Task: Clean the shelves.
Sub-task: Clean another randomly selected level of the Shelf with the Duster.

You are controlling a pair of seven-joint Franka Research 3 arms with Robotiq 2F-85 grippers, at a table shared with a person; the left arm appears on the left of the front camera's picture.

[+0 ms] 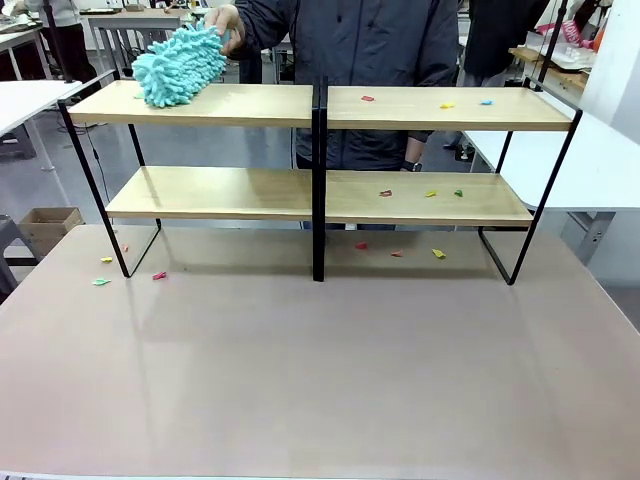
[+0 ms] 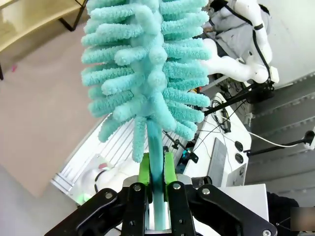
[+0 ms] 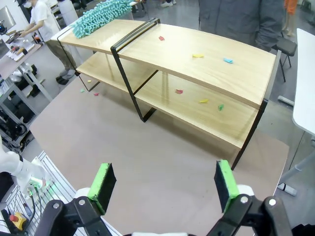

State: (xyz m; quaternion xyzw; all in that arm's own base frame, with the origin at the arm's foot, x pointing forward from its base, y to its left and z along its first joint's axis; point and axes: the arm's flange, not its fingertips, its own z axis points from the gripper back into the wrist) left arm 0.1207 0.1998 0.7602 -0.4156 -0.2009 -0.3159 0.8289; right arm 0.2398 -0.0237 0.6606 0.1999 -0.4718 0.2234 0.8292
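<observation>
Shelves (image 1: 230, 105): pale wood, black frame, scraps (image 1: 447, 105); left hand (image 2: 156, 162) clamps duster (image 2: 147, 64), right hand (image 3: 164, 174) apart.

near tabletop (image 1: 320, 380) open | shelves (image 1: 420, 112) top-left blocked: duster (image 1: 180, 62), person's hand (image 1: 222, 22)

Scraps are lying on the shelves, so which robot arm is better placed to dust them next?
Left, probably. The left gripper is shut on a teal duster, while the right gripper is open and empty. Coloured scraps lie on the right half of the shelves.
</observation>
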